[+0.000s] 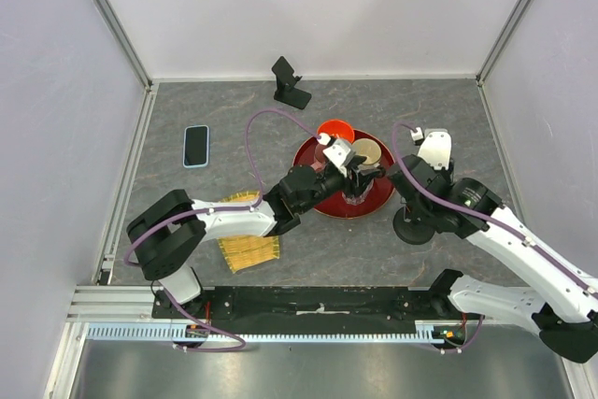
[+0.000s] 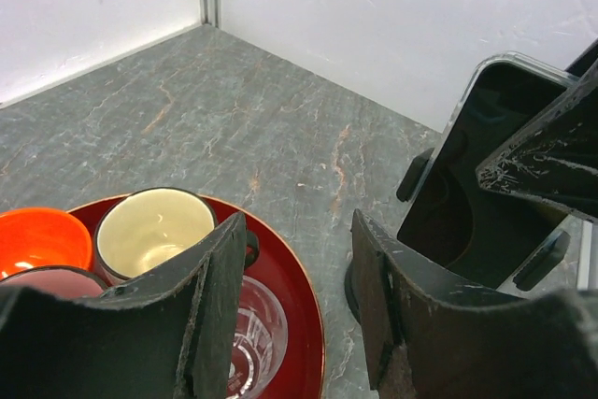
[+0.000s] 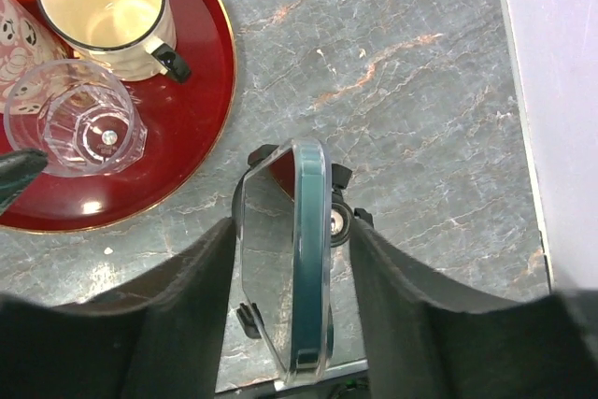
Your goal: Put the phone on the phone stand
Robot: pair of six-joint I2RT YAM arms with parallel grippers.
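Observation:
A phone [image 3: 308,259] in a teal clear case stands upright on edge in a black phone stand [image 3: 338,221] with a round base [image 1: 412,228], right of the red tray. My right gripper [image 3: 291,231] is open and straddles the phone, with a small gap on each side. The phone also shows in the left wrist view [image 2: 486,175]. My left gripper [image 2: 297,231] is open and empty above the tray's right part, over a clear glass [image 2: 248,338]. A second phone [image 1: 196,145] in a blue case lies flat at the far left. A second black stand [image 1: 291,84] sits at the back.
The red tray [image 3: 187,109] holds a cream mug [image 3: 103,7], a clear glass [image 3: 79,128], a patterned cup [image 3: 19,44] and an orange bowl [image 1: 334,128]. A yellow bamboo mat [image 1: 248,249] lies under the left arm. White walls enclose the table.

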